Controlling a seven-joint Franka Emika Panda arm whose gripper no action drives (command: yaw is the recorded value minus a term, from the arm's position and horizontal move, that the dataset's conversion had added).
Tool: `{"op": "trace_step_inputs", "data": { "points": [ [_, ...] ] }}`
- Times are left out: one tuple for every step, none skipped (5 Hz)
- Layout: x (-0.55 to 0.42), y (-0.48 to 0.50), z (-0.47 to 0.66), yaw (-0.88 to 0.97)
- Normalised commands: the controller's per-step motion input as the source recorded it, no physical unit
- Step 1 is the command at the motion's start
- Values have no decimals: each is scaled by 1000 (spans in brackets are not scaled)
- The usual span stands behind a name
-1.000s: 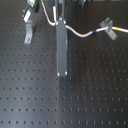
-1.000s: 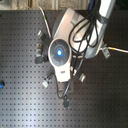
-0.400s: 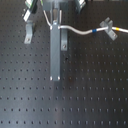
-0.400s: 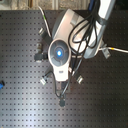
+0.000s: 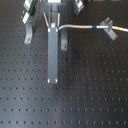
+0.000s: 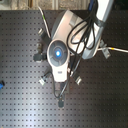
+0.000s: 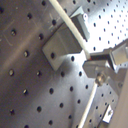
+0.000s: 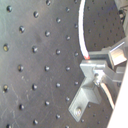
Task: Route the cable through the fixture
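Change: in the first exterior view the end effector (image 5: 52, 79) has shifted toward the first exterior view's left since a second ago, and the cable's near part went with it.
End effector: long grey finger reaching down the desk (image 5: 95, 100); clamped on the cable partway along, near its top. Jaws hidden in the second exterior view by the arm's body.
Cable (image 5: 80, 26): runs from the finger toward the first exterior view's right, blue band beside a grey fixture clip (image 5: 106, 24), yellow band past it, end cut off.
Wrist views: white cord (image 7: 75, 35) crosses a grey block (image 7: 62, 42); contact unclear.

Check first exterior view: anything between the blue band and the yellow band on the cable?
Yes: a grey fixture clip sits between the blue band and yellow band on the cable.
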Motion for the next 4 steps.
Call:
{"op": "trace_step_inputs", "data": {
  "points": [
    [118, 313, 84, 340],
    [164, 19, 290, 211],
    [-7, -162, 114, 0],
    [-27, -202, 3, -111]
  ]
}}
